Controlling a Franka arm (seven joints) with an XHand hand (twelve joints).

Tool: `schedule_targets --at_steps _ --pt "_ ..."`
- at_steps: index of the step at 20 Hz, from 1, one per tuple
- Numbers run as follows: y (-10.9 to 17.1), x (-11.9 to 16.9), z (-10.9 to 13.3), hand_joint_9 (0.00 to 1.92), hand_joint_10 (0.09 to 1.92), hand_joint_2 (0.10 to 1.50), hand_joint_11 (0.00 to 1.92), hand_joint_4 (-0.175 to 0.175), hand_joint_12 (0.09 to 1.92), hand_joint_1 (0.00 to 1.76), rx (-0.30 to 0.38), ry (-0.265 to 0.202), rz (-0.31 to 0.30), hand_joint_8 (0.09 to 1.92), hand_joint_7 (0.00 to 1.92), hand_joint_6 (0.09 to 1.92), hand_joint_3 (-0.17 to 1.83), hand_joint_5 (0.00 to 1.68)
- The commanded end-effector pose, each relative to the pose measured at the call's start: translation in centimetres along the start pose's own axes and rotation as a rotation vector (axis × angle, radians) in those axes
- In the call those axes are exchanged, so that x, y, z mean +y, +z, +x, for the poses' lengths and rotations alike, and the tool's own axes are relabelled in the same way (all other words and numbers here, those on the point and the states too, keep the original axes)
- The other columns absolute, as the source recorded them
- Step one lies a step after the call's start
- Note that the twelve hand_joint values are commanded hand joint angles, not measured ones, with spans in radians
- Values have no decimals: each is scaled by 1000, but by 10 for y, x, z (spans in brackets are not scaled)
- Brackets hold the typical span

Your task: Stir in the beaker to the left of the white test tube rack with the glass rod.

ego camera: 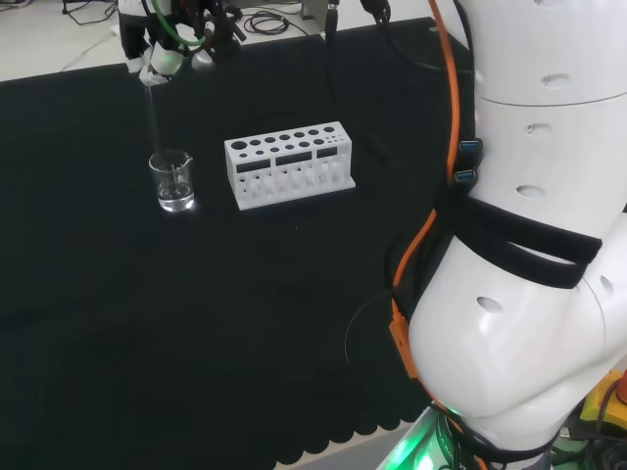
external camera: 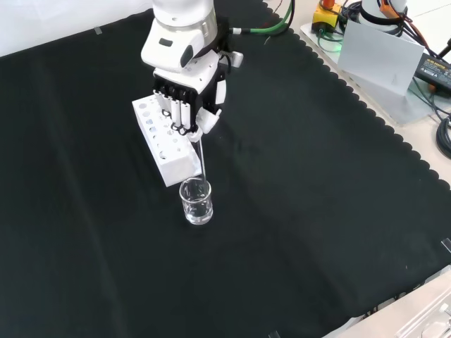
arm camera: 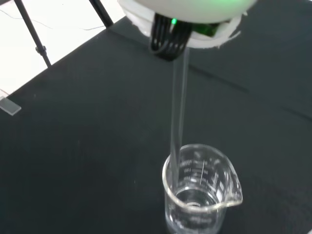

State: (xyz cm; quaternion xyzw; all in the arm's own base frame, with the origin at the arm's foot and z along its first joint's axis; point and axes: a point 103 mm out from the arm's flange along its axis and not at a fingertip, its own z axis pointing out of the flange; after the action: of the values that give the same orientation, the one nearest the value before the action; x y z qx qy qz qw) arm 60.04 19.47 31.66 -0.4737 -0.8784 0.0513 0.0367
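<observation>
A small clear glass beaker (ego camera: 173, 182) (external camera: 196, 201) (arm camera: 200, 190) stands on the black cloth, left of the white test tube rack (ego camera: 288, 164) (external camera: 163, 139) in the head view. The hand (ego camera: 165, 44) (external camera: 187, 98) hangs above the beaker, its fingers curled round the top of a clear glass rod (ego camera: 154, 119) (external camera: 203, 158) (arm camera: 178, 112). The rod points straight down. In the wrist view its lower end reaches the beaker's rim and seems to dip just inside, at the side away from the spout.
The arm's big white links (ego camera: 529, 245) stand at the right of the head view. Cables (ego camera: 265, 22) lie beyond the cloth's far edge. In the front view, equipment and a grey box (external camera: 380, 53) sit off the cloth at the top right.
</observation>
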Motion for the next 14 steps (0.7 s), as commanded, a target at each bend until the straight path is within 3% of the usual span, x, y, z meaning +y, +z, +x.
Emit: schedule_targets --at_steps 1,6,13,14 --pt "0 15 -4 1578 929 716 1568 -175 900 1313 -4 -4 -1 1069 1198 344 609 1280" --pt "-1 13 -19 1569 943 747 1571 -175 912 1311 6 -3 -2 1073 1186 361 561 1260" --pt "1 -4 -46 1566 949 754 1573 -175 916 1310 14 35 3 1074 1183 370 551 1253" --pt "4 -8 -55 1566 949 754 1573 -175 916 1310 23 60 31 1075 1183 371 551 1253"
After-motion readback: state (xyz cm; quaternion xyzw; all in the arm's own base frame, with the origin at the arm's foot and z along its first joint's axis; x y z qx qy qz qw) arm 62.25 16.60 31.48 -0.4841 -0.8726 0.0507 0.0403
